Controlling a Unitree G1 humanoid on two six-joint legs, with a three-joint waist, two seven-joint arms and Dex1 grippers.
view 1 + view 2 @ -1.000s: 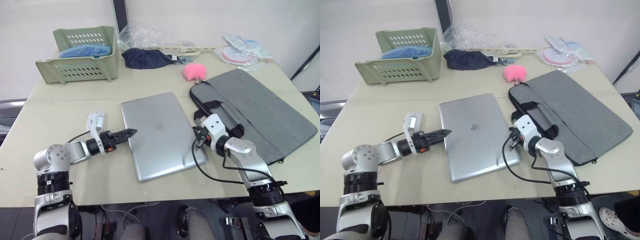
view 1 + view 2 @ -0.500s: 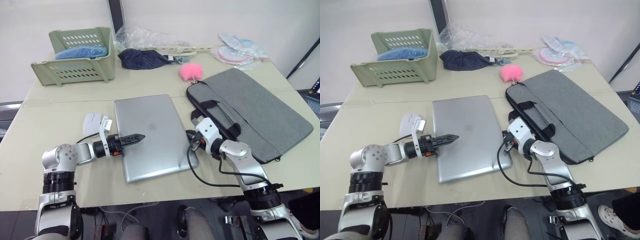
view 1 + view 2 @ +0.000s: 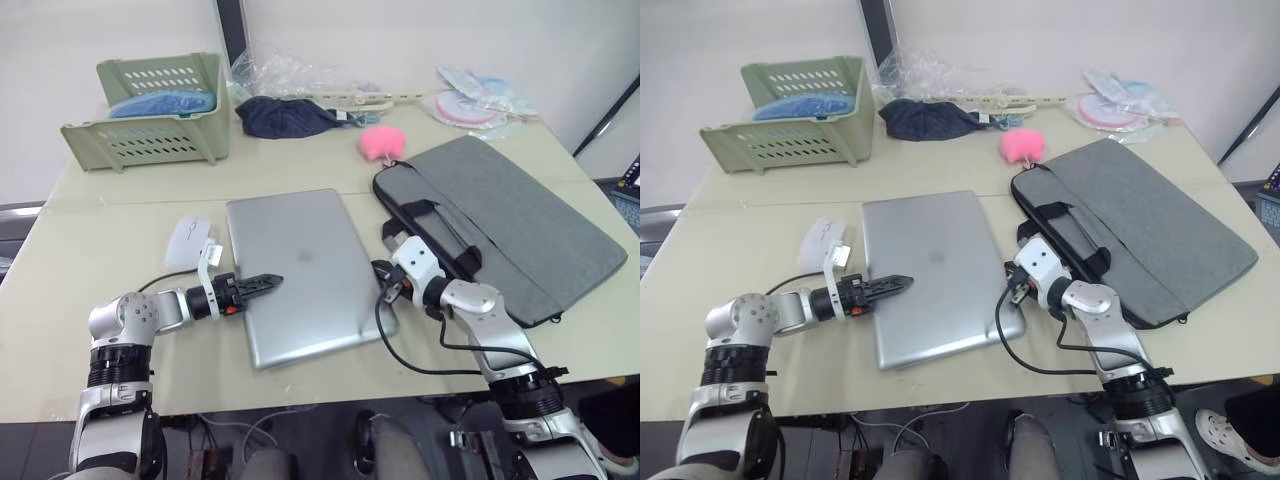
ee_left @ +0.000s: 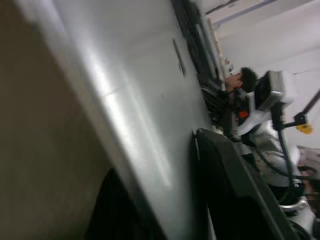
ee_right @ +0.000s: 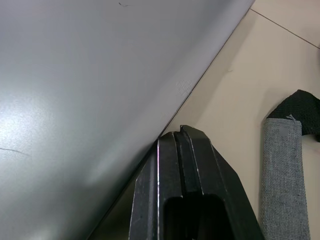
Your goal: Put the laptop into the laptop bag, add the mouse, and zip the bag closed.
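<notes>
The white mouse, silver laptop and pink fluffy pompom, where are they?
white oval mouse (image 3: 188,240), left eye view, its top.
thin silver metal laptop (image 3: 300,270), left eye view, lid's middle.
pink fluffy pompom (image 3: 379,143), left eye view, its middle.

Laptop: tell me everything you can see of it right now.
The laptop is a thin silver metal rectangle, lid closed, with a faint logo at the lid's centre. It lies flat on the beige table, slightly skewed, between the white mouse and the grey laptop bag, not yet inside. The left gripper reaches over its left edge, fingers partly open and closing. The right gripper, shut, is at its right edge with its tips against the rim.
</notes>
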